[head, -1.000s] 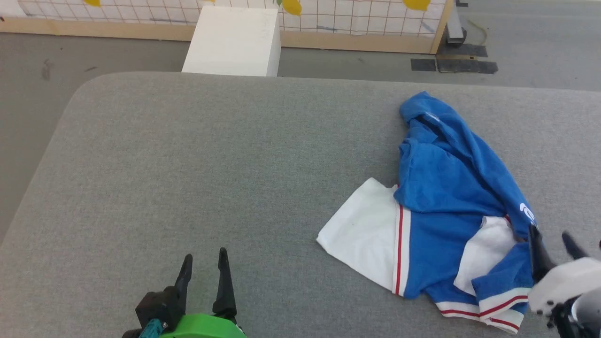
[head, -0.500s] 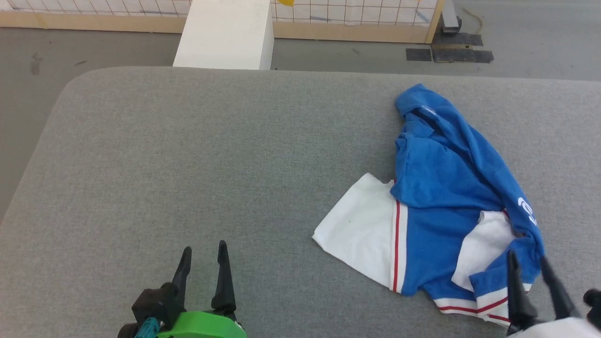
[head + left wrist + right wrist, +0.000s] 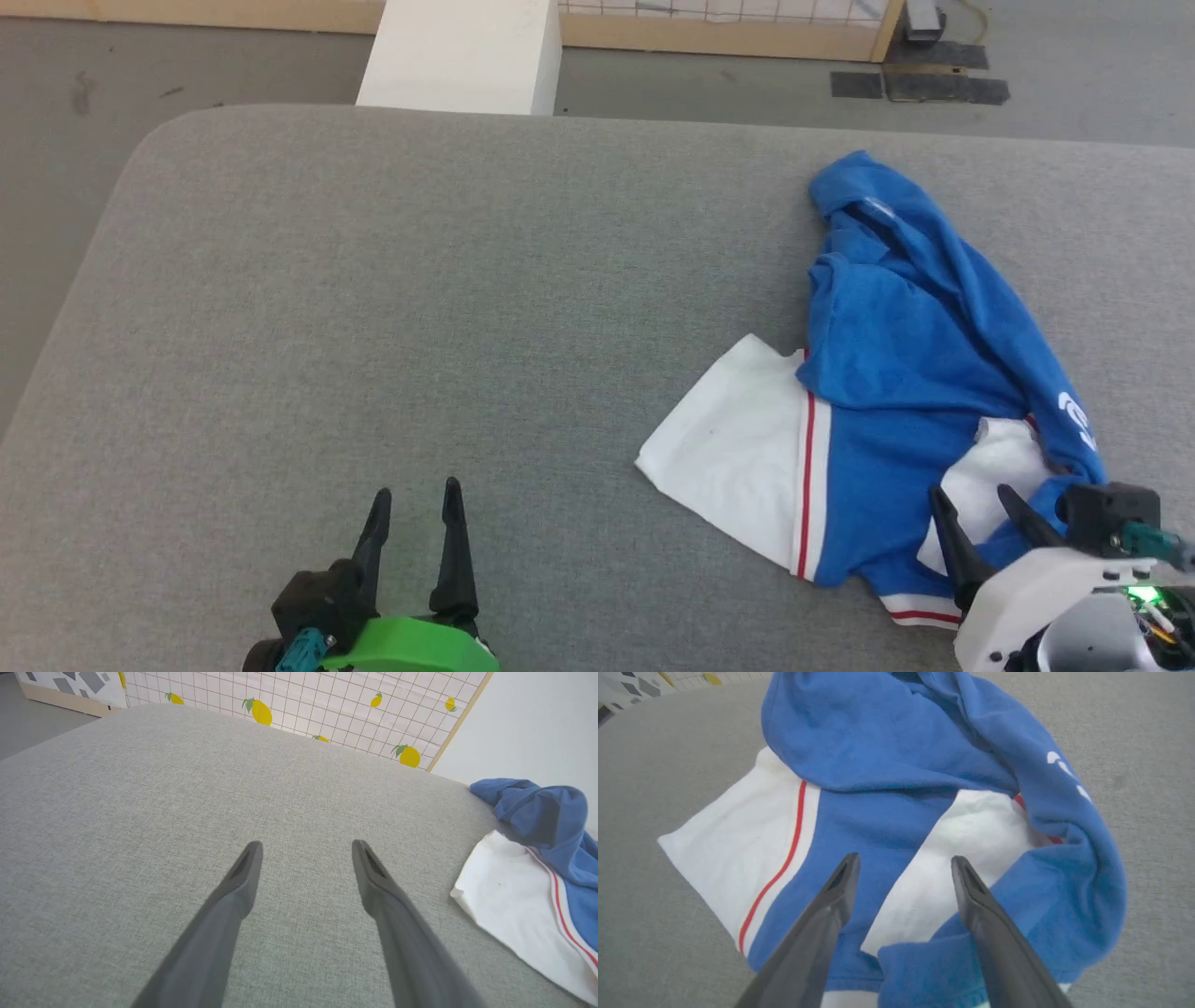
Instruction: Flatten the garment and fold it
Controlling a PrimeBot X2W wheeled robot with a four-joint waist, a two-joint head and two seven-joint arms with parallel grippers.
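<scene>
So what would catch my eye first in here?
The bright blue jersey, crumpled with one white sleeve spread flat, lies on the right of the grey padded table. The right gripper hangs open over its near edge, while the left gripper hangs open above bare grey at lower left.

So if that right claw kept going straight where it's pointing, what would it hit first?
Most likely the garment: the right gripper, open, aims at its white patch, though depth is unclear.
</scene>
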